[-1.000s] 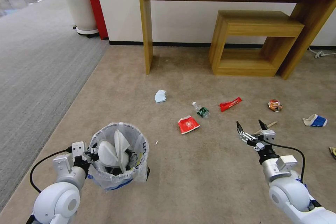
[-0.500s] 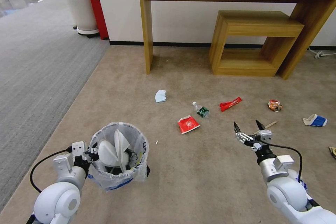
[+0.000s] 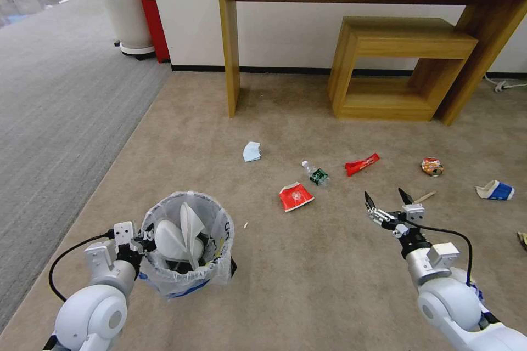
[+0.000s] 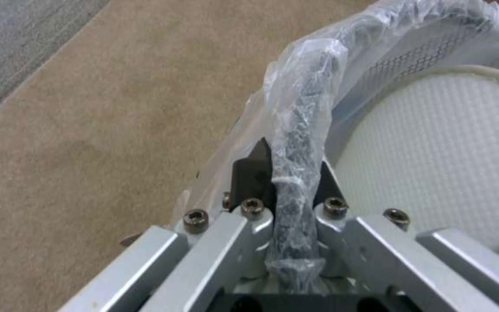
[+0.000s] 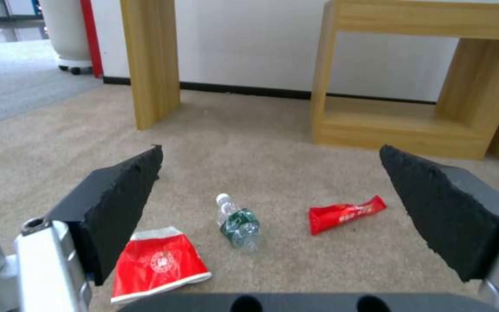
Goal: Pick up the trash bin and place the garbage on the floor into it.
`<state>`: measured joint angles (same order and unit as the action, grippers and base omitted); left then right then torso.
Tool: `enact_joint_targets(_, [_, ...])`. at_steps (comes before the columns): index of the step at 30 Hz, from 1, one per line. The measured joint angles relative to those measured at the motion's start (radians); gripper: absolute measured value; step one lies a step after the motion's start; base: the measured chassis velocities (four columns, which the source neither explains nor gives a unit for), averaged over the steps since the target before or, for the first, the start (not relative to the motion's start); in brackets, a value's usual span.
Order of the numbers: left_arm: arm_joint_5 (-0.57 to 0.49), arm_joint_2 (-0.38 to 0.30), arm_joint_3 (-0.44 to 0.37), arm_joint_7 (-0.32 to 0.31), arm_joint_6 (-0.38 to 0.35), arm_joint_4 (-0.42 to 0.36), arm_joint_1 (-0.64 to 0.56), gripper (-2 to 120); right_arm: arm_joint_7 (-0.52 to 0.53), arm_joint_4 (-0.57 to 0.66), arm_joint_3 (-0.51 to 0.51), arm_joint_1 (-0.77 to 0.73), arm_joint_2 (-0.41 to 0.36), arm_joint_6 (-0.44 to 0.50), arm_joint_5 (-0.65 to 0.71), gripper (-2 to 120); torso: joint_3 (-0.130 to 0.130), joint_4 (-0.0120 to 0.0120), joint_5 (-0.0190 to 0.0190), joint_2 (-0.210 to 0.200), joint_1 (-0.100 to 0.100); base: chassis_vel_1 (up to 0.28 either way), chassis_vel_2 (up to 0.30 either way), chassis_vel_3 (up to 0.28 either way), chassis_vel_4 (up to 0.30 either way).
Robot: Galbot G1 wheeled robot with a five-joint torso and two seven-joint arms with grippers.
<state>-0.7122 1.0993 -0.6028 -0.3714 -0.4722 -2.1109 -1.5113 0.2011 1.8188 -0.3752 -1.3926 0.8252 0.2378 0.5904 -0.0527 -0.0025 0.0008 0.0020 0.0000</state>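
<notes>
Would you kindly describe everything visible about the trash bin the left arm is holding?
The small round dark trash bin is lined with a crinkly translucent whitish plastic bag with blue marks, folded over its rim. It stands upright over the beige carpet floor, with two white slippers inside. The left pincer is clamped on its bag-wrapped rim.

bright even indoor light, soft shadows, wide-angle bending at edges.

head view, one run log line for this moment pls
left gripper: shut on trash bin rim | bin: white slippers inside | right gripper: open, above floor | litter near it: mini bottle, red wrapper
</notes>
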Motion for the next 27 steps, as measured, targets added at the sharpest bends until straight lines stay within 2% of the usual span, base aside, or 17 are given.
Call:
enact_joint_targets(15, [0.003, 0.002, 0.001, 0.003, 0.006, 0.007, 0.003, 2, -0.009, -0.008, 0.017, 0.012, 0.003, 0.0, -0.008, 92, 0.0, 0.0001, 0.0, 0.0, 0.0, -0.002, 0.004, 0.003, -0.003])
enact_joint_targets(27, [0.001, -0.003, -0.006, 0.004, 0.006, 0.011, 0.007, 2, -0.012, -0.011, 0.028, 0.021, 0.004, -0.001, -0.009, 90, 0.0, 0.0, 0.0, 0.0, 0.0, -0.055, 0.057, 0.062, -0.055])
